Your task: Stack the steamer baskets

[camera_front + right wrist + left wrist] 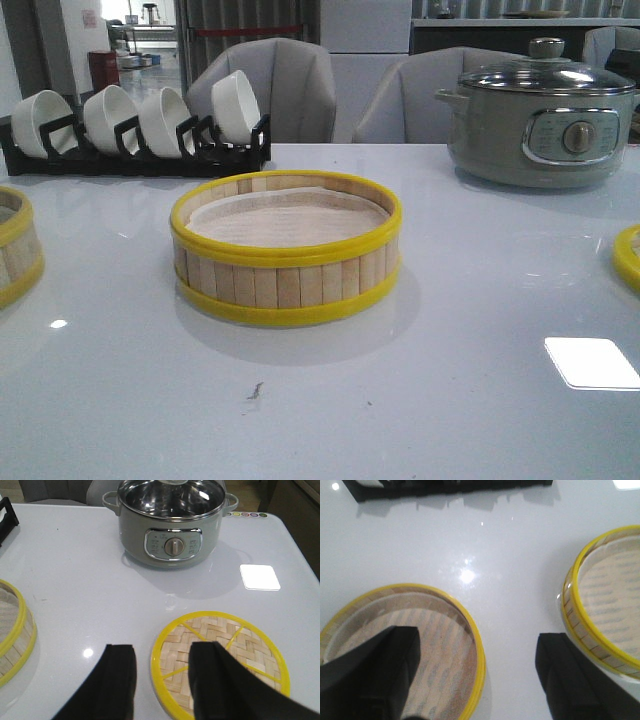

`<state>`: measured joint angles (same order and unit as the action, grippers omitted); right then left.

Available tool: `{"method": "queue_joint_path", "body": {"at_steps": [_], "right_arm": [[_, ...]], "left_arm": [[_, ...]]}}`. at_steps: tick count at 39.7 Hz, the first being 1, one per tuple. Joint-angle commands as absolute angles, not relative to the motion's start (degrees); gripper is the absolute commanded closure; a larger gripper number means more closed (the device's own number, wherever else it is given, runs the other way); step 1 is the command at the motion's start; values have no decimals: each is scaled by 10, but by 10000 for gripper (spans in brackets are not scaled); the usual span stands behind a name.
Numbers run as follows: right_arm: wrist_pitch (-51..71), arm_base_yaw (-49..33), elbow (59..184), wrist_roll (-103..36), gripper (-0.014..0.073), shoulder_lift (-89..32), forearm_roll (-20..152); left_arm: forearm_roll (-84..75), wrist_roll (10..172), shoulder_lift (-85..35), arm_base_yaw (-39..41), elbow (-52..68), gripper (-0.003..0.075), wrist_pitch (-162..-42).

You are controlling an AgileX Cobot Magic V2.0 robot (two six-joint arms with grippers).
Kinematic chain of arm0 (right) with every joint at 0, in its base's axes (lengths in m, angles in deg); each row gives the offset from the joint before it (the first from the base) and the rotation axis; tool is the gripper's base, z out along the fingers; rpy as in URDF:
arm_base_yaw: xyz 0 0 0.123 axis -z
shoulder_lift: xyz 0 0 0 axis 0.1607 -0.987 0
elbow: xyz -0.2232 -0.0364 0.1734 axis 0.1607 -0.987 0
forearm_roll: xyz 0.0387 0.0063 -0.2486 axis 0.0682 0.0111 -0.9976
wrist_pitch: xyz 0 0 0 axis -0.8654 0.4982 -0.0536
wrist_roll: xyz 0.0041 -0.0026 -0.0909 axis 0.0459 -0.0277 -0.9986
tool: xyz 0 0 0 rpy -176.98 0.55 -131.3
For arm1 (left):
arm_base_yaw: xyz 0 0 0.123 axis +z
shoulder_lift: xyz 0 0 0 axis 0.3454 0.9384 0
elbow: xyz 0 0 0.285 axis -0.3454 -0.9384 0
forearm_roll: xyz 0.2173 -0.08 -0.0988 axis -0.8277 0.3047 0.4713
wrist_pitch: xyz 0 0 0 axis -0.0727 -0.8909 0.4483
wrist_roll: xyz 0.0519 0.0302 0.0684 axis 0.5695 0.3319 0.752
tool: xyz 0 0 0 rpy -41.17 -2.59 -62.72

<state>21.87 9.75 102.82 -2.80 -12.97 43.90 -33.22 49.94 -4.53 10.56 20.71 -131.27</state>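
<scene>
Left fingers (pixel 385 675) hang spread over one steamer basket (pixel 445 630), a second basket (pixel 600 605) sitting just beyond them. Right fingers (pixel 120 680) hang spread astride the rim of a woven lid (pixel 250 645). Nothing is stacked yet on the worktop (pixel 450 300).

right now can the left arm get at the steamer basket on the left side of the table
Probably yes. The left gripper hangs open right above the left steamer basket, one finger over its slatted floor and the other outside its rim. Nothing lies between them; the centre basket sits apart.
</scene>
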Motion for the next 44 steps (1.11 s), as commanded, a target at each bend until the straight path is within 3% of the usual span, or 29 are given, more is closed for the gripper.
{"method": "queue_joint_path", "body": {"at_steps": [1,16,44], "right_arm": [[178,100,1050,-31,223,-131,438],[211,100,1050,-31,223,-131,438],[211,100,1050,-31,223,-131,438]], "left_arm": [[-329,500,-20,102,225,189,-1274],[-333,500,103,120,225,194,-1227],[-320,495,211,120,225,195,-1204]]}}
